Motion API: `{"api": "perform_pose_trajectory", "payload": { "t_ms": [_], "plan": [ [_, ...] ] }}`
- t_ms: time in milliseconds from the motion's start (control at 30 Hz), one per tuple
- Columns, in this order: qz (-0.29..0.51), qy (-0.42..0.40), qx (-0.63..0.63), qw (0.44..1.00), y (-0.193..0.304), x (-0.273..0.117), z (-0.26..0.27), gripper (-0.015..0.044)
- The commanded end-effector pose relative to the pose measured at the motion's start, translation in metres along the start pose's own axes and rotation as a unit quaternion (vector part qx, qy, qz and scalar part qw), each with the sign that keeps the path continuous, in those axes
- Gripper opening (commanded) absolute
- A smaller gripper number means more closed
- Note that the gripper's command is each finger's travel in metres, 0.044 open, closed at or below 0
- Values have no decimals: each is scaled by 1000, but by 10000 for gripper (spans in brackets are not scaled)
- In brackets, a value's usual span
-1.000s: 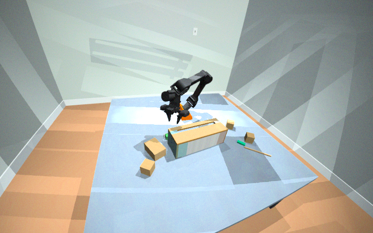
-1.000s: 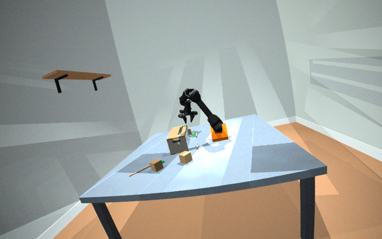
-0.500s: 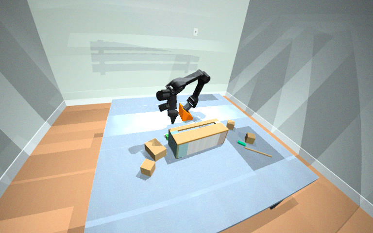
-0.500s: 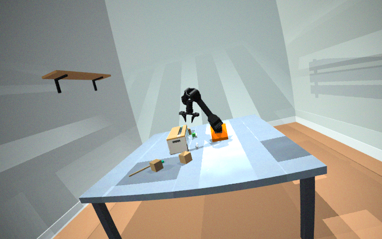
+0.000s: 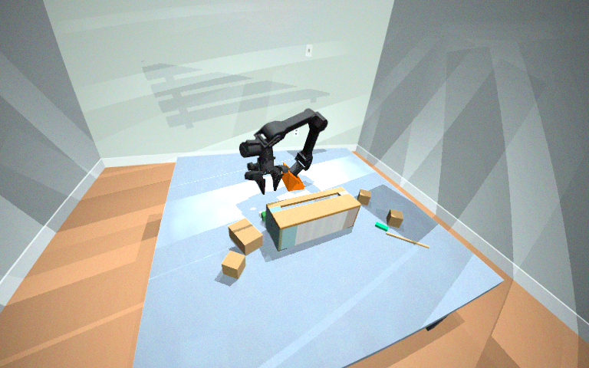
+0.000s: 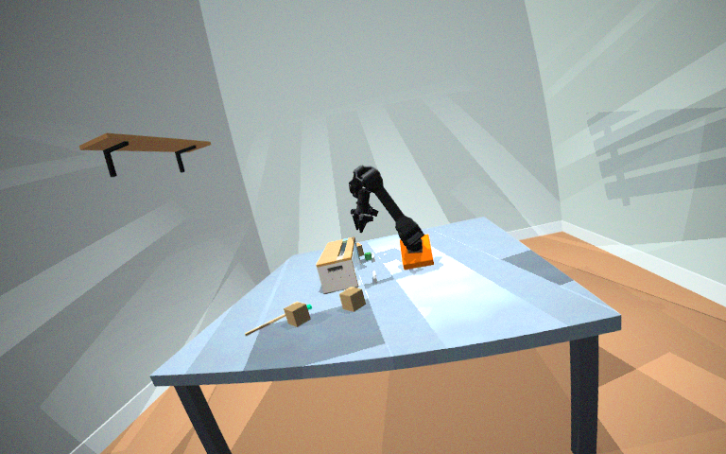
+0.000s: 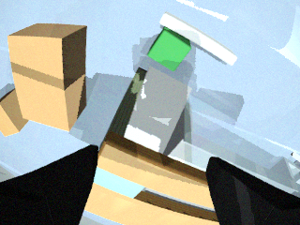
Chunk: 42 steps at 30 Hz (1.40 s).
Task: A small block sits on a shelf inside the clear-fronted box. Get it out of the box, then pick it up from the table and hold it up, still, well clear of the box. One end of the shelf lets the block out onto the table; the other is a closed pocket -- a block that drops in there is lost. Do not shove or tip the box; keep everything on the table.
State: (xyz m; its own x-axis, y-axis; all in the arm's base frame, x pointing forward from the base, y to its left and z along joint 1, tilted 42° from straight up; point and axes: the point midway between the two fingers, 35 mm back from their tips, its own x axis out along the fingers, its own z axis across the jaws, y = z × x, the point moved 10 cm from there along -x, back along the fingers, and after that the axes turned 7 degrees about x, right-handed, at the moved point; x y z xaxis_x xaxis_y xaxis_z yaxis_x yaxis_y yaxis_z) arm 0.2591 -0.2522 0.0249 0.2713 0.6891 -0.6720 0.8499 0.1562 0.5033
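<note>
The gripper (image 5: 268, 187) is hanging above the table (image 5: 304, 303) with its fingers spread fairly wide, holding nothing (just air). The green block (image 7: 169, 51) is lying on the table beside the box's (image 5: 310, 217) end.

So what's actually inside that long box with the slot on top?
Not much shows. The box has a tan top with a slot, and its front looks pale and hazy. No block shows inside; a green block sits outside its end. The interior is mostly hidden.
</note>
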Motion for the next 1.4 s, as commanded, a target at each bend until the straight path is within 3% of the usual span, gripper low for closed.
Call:
{"api": "perform_pose_trajectory", "payload": {
  "t_ms": [0, 333, 567, 1367],
  "plan": [
    [27, 3, 169, 985, -5, -7, 6, 285],
    [27, 3, 169, 985, -6, -5, 7, 285],
    [27, 4, 169, 985, -39, 78, 3, 285],
    [27, 4, 169, 985, -48, 106, 0, 285]
  ]
}}
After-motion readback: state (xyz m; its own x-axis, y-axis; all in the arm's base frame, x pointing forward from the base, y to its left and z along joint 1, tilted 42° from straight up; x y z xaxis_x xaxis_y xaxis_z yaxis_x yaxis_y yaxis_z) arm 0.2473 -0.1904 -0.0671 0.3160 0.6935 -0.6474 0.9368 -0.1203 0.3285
